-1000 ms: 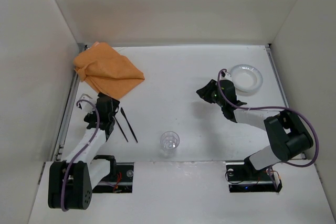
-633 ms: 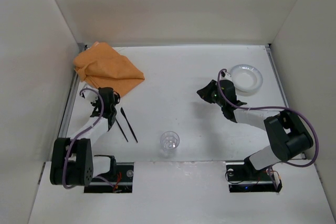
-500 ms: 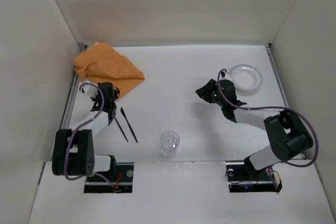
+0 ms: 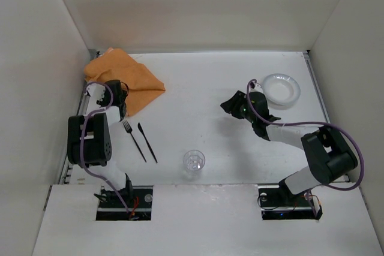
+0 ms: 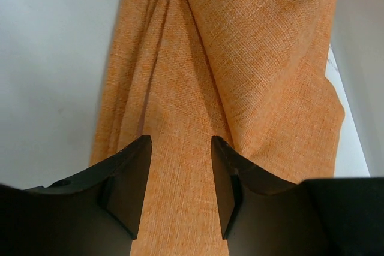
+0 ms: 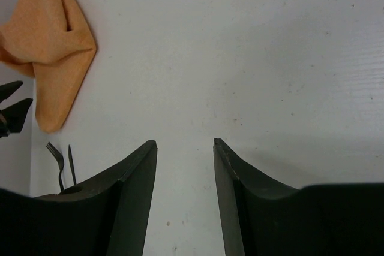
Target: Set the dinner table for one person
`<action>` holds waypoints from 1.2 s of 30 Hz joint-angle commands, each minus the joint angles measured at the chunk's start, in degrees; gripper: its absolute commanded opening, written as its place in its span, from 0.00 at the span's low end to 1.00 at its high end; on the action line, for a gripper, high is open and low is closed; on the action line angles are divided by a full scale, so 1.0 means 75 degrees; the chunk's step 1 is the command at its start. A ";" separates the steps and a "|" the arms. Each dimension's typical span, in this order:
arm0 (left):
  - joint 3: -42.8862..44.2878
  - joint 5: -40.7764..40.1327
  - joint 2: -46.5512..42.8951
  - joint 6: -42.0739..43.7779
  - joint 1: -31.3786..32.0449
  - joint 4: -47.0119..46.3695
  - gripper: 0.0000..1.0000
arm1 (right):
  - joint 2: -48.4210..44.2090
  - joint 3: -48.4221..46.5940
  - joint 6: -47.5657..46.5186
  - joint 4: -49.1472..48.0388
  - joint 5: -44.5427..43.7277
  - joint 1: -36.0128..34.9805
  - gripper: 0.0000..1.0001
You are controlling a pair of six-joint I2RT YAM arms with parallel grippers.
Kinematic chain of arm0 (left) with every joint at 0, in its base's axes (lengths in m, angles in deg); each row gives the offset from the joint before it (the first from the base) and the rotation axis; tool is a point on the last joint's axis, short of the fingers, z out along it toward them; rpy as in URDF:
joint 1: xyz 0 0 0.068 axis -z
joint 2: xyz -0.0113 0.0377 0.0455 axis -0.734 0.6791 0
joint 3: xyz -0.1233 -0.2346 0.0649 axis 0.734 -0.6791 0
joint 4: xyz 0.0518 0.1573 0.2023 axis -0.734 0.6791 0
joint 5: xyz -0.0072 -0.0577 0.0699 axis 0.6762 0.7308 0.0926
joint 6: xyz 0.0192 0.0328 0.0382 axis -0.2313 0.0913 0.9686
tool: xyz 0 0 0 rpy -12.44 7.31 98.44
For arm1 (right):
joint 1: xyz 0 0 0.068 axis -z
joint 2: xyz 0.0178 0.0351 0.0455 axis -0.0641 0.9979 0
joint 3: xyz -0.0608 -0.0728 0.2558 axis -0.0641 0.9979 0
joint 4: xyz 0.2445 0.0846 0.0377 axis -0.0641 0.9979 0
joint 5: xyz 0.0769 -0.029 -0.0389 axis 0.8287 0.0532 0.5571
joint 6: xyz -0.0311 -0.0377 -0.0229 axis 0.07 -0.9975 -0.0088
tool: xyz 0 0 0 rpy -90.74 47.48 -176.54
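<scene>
Dinner table (image 4: 198, 82) lies below R gripper (image 6: 183, 142); L gripper (image 5: 180, 139) over cloth (image 5: 252, 58).

No text, label, brand, number or sign can be read in any view.

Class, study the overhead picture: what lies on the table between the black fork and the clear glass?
The black knife, right beside the fork; from it to the glass the table is bare. The top view shows this.

Overhead camera looks down on the whole dinner table (image 4: 198, 88); both low wrist views share the orange cloth (image 5: 240, 58)
</scene>
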 commanded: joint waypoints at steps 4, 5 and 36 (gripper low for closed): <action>0.0813 0.0184 0.0997 -0.0261 -0.0166 0.0351 0.39 | -0.0114 -0.0118 -0.0125 -0.0444 -0.0004 -0.0037 0.50; 0.1012 0.0289 0.1231 -0.0226 -0.0178 0.0479 0.37 | -0.0102 -0.0130 -0.0114 -0.0421 0.0020 -0.0025 0.50; 0.3789 -0.0014 0.2263 0.1601 0.3103 0.0888 0.63 | 0.0156 -0.0271 -0.0242 -0.0374 -0.0097 -0.0037 0.61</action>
